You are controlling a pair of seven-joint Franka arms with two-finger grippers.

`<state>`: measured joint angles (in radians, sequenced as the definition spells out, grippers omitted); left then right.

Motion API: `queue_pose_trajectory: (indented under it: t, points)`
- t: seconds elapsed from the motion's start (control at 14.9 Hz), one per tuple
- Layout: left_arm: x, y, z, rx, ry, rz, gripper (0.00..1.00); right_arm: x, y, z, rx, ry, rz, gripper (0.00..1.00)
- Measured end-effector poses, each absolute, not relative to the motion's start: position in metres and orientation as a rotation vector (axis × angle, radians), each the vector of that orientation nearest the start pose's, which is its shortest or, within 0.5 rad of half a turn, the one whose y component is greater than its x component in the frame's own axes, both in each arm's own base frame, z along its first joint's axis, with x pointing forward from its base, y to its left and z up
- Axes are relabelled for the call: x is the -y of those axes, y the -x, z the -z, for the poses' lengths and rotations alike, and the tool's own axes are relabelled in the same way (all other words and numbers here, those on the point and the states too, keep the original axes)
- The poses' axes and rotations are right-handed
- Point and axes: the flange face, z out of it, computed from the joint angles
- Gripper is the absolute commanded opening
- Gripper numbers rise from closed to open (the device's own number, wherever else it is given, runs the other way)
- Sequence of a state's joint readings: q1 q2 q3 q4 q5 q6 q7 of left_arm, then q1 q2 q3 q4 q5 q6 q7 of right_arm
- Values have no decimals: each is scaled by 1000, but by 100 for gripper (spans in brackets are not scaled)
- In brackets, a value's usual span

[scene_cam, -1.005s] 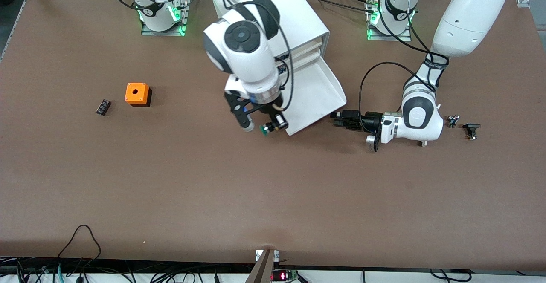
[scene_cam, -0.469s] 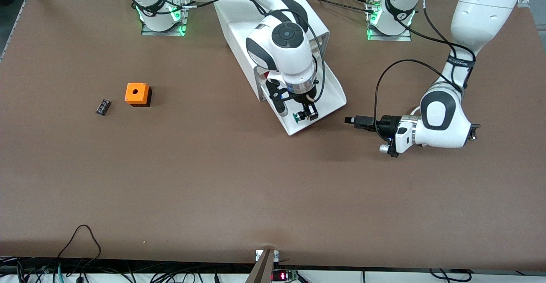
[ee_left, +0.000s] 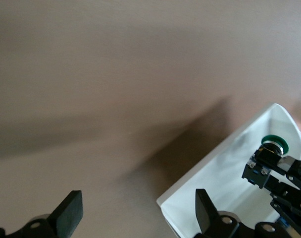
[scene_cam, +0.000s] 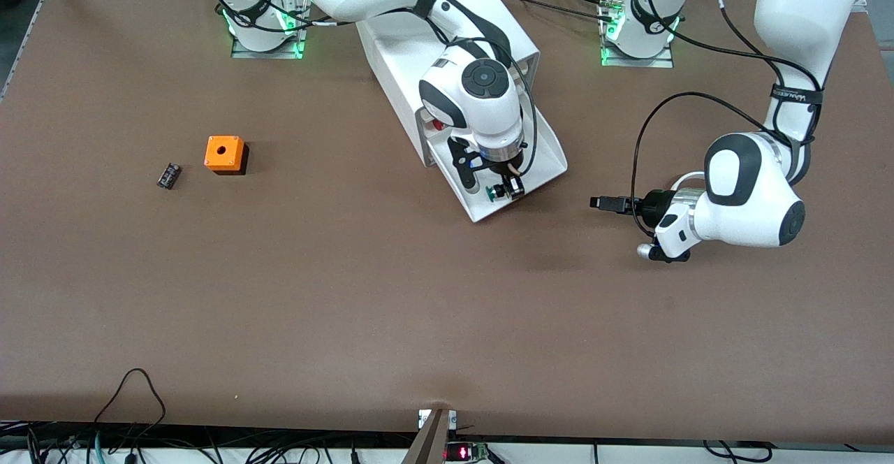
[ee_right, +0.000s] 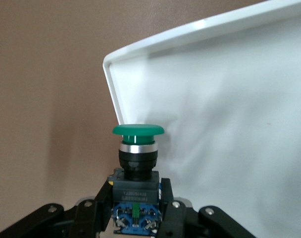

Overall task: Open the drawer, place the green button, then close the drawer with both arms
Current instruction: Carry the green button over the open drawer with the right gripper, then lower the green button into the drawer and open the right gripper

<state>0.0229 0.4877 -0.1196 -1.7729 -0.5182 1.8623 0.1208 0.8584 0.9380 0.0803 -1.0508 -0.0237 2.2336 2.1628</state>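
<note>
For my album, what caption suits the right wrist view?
Right gripper holds the green button over the open drawer.
</note>
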Motion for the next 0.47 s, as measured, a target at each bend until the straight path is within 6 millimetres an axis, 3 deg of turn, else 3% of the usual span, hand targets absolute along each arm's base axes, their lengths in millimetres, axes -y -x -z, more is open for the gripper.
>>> queue_pose_trajectory:
  t: [0.13,0.2,0.27,0.33,0.47]
  points:
    - [92,-612,-277,-71,-2626,521,100,-632,-490,-287,-1703,2344,-42,5]
    - [91,-612,-279,-72,-2660,526,100,-632,-489,-284,-1705,2344,-37,26]
    - [89,-612,-281,-73,-2689,529,100,-633,-488,-281,-1704,2343,-33,86]
    - [87,-612,-282,-78,-2710,531,100,-634,-488,-279,-1702,2340,-29,100]
    - [86,-612,-286,-84,-2729,528,100,-634,-489,-279,-1690,2340,-7,100]
